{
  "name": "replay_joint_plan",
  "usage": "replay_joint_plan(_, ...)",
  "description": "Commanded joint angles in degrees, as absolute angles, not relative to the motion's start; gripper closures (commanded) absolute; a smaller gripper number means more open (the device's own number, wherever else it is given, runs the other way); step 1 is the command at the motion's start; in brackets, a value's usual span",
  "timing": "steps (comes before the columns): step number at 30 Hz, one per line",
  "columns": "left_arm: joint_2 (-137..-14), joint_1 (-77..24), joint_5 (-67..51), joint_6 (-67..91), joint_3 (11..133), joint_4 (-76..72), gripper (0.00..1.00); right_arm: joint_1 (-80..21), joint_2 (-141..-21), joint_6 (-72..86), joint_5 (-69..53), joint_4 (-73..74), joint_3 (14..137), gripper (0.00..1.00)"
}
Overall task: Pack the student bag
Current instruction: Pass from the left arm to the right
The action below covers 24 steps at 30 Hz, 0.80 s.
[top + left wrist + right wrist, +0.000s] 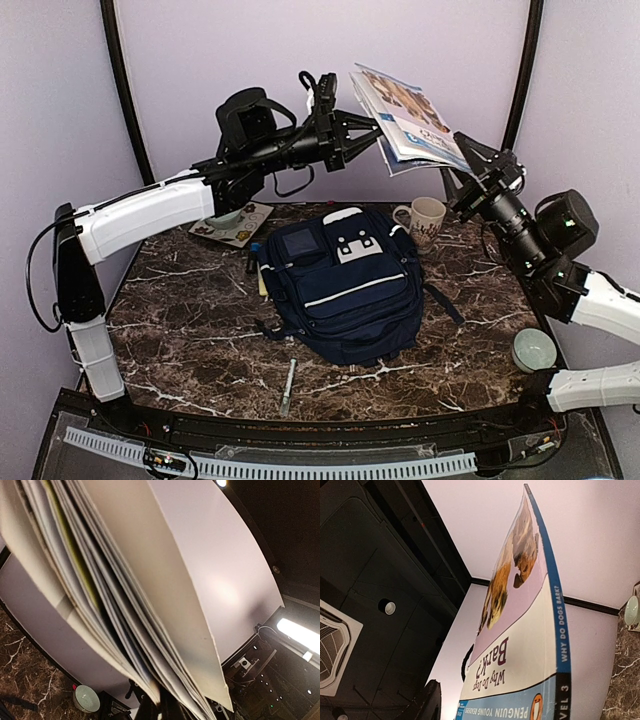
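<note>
On the dark marble table [190, 330], the bag [345, 290] lies flat at centre with its front pockets facing up. Its long axis runs from near to far, and its top end is toward the back wall. From above it is not clear whether the main opening is unzipped.

High above the bag's far end, both arms meet at a sheaf of thin books [412, 118] held in the air. The books lie roughly flat and dip toward the right. Their long edge runs left to right, crosswise to the bag.

The left gripper [376, 128] is pinched tight on the books' left edge, and its wrist camera is filled with fanned pages. The right gripper [463, 150] is at the books' lower right corner. The right wrist view shows only the top cover, a dog reader, and those jaws have not clamped yet but merely flank the corner, still closing.

The bag lies straight below and a little nearer than the left jaws. The right jaws hang further right, above a white mug [427, 220] that stands just beside the bag's top right corner. By this layout the left arm is the nearer one. The books would likely have to drop and turn edge-down to enter the top of the bag.
</note>
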<state>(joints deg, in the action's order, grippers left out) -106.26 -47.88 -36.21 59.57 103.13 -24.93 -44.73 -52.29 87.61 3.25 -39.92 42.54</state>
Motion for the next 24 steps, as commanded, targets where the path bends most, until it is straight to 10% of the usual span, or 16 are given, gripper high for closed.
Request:
replay_joint_plan(1,-102.26,-48.24,-32.73,57.83,100.87,-25.48,1.0,-45.06,-50.43,86.43,4.78,-39.87,44.69,0.54)
replay_joint_plan(24,-100.69,-52.3,-25.88,50.38,100.61,-13.61,1.0,-45.05,-50.47,84.4,6.51,-34.46,47.61,0.79)
